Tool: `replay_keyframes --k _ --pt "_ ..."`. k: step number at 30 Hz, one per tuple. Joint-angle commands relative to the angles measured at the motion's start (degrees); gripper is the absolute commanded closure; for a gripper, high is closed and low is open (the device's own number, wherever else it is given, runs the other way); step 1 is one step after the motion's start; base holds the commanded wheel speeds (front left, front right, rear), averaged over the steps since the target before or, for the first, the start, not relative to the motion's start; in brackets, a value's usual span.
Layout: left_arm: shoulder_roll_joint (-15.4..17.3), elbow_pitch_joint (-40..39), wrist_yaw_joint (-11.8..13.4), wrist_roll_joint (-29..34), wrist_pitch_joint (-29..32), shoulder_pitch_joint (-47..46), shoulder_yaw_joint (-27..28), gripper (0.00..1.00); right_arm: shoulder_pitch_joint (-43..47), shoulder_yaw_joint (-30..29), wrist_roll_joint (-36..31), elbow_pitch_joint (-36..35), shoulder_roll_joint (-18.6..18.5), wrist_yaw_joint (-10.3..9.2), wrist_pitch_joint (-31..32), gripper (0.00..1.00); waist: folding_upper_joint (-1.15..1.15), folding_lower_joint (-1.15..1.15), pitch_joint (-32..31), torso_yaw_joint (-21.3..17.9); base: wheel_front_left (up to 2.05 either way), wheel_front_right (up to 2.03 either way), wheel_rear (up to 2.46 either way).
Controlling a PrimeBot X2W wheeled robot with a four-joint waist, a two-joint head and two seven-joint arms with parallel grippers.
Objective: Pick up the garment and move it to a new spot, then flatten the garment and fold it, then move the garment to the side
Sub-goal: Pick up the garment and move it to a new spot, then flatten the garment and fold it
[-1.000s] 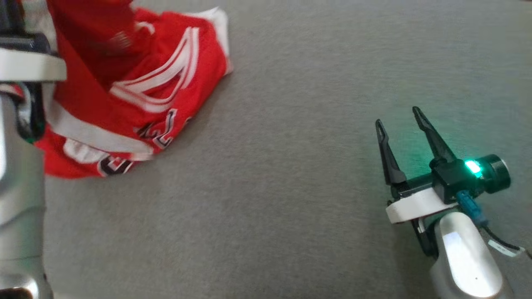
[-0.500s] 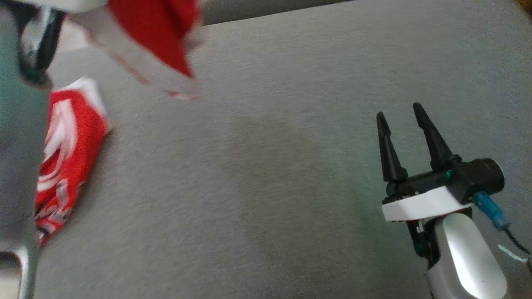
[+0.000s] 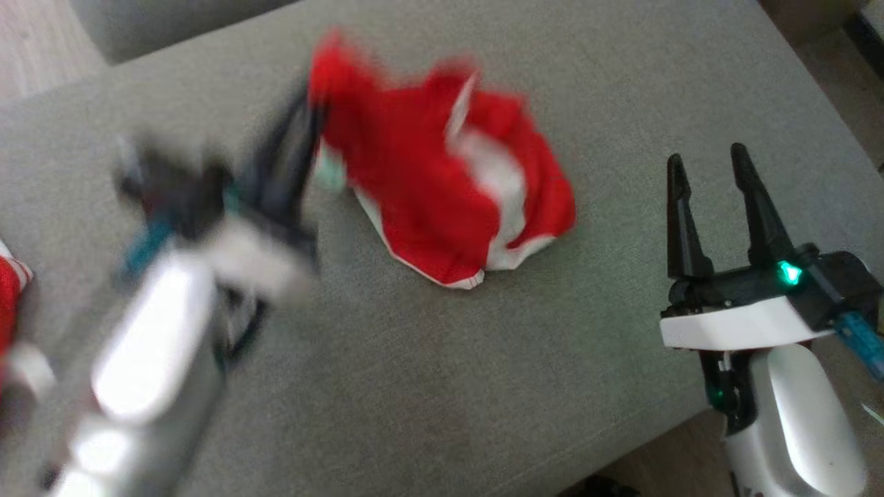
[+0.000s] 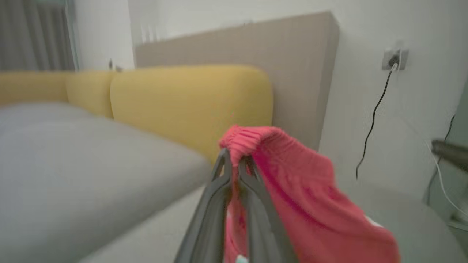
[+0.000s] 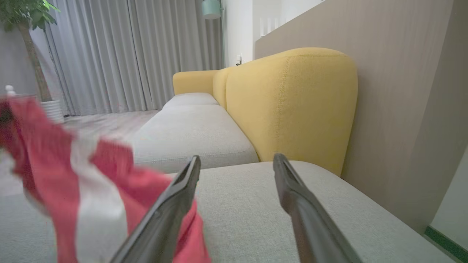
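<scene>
Red garment [image 3: 428, 179] is hanging from the left gripper [image 4: 234, 162], which is clenching its ribbed edge; the right gripper [image 3: 707, 157] is hovering released, empty.

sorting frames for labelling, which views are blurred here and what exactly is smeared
Head view: the left end effector and the red garment it grips are smeared by motion; the right end effector is sharp, its green light glowing. Left wrist view: soft all over. Right wrist view: the yellow backrest is crisp, the garment streaked at the left.
</scene>
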Motion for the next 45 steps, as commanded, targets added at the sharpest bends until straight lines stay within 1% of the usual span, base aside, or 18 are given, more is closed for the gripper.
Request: replay_keyframes --k 1,2,3,4,5,6,7,8,10,11,13,15,17,20,24,26,30,45 --pt "1.56 -0.59 0.14 -1.18 -2.07 1.81 1.75 1.0 -0.81 0.81 0.03 -2.16 0.25 0.39 0.04 0.0 0.0 -0.02 1.05 -0.31 0.0 0.0 0.0" --pt "1.04 1.22 0.13 -2.17 -3.89 5.34 1.43 1.0 -0.57 0.36 -0.19 -2.23 0.26 0.39 0.04 0.0 0.0 -0.02 1.26 0.06 0.0 0.0 0.0" --pt "0.69 3.26 0.15 -2.66 -5.13 8.54 1.06 0.38 -0.26 0.05 -0.42 -2.08 0.26 0.39 0.04 0.0 0.0 -0.02 1.29 0.47 0.0 0.0 0.0" --pt "0.04 5.26 0.39 -3.16 -6.06 11.38 1.16 0.0 0.07 -0.13 -0.71 -1.74 0.26 0.39 0.04 0.0 0.0 -0.02 1.23 0.94 0.0 0.0 0.0" --pt "-1.53 8.06 1.27 -3.18 -7.12 15.91 1.88 0.0 0.66 -0.21 -1.69 -0.92 0.26 0.39 0.04 0.0 0.0 -0.02 0.78 2.22 0.0 0.0 0.0" --pt "-2.47 8.5 2.04 -2.68 -7.3 17.75 2.72 0.0 0.98 -0.18 -1.96 -0.57 0.26 0.39 0.04 0.0 0.0 -0.02 0.39 3.05 0.0 0.0 0.0" --pt "-3.75 7.44 2.94 -1.9 -7.35 19.49 4.45 0.0 1.41 -0.12 -2.17 -0.13 0.26 0.39 0.04 0.0 0.0 -0.02 -0.09 4.09 0.0 0.0 0.0" --pt "-6.59 4.13 5.1 0.09 -7.39 23.9 9.14 0.0 2.22 0.44 -2.56 0.71 0.26 0.39 0.04 0.0 0.0 -0.02 -1.27 6.11 0.0 0.0 0.0" --pt "-9.16 0.28 6.58 3.15 -7.4 28.67 13.63 0.0 3.03 1.43 -2.92 1.81 0.26 0.39 0.04 0.0 0.0 -0.02 -2.75 8.07 0.0 0.0 0.0" --pt "-10.58 -1.61 7.26 4.54 -7.4 31.08 16.01 0.0 3.44 2.14 -2.95 2.3 0.26 0.39 0.04 0.0 0.0 -0.02 -3.55 8.94 0.0 0.0 0.0" --pt "-13.09 -5.42 7.83 7.05 -7.41 35.37 20.28 0.0 4.44 3.24 -3.11 3.3 0.26 0.39 0.04 0.0 0.0 -0.02 -5.33 10.87 0.0 0.0 0.0" --pt "-14.69 -8.76 8.2 9.66 -7.41 38.83 23.28 0.0 5.55 4.51 -2.71 4.21 0.26 0.39 0.04 0.0 0.0 -0.02 -7.28 12.89 0.0 0.0 0.0" --pt "-15.69 -11.64 9.2 11.74 -7.41 41.75 25.62 0.0 6.6 5.68 -2.29 4.97 0.26 0.39 0.04 0.0 0.0 -0.02 -9.25 14.64 0.0 0.0 0.0" --pt "-16.29 -14.59 10.2 13.51 -7.41 45.52 26.89 0.0 8.3 6.57 -1.86 5.83 0.26 0.39 0.04 0.0 0.0 -0.02 -12.02 16.67 0.0 0.0 0.0" --pt "-16.45 -16.64 11.48 13.49 -7.42 48.6 26.2 0.0 10.17 6.68 -2.34 6.54 0.26 0.39 0.04 0.0 0.0 -0.02 -13.99 18.54 0.0 0.0 0.0" --pt "-16.46 -16.88 12.57 12.51 -7.42 49.42 25.85 0.0 10.69 6.58 -2.71 6.69 0.26 0.39 0.04 0.0 0.0 -0.02 -14.4 19.04 0.0 0.0 0.0" --pt "-16.47 -16.77 13.76 12.33 -7.42 50.27 25.47 0.0 11.36 6.55 -2.82 7.07 0.26 0.39 0.04 0.0 0.0 -0.02 -14.76 19.51 0.0 0.0 0.0" --pt "-16.48 -15.38 13.23 14.36 -7.42 51.07 24.11 0.0 11.68 5.5 -2.9 7.55 0.26 0.39 0.04 0.0 0.0 -0.02 -14.87 19.35 0.0 0.0 0.0"
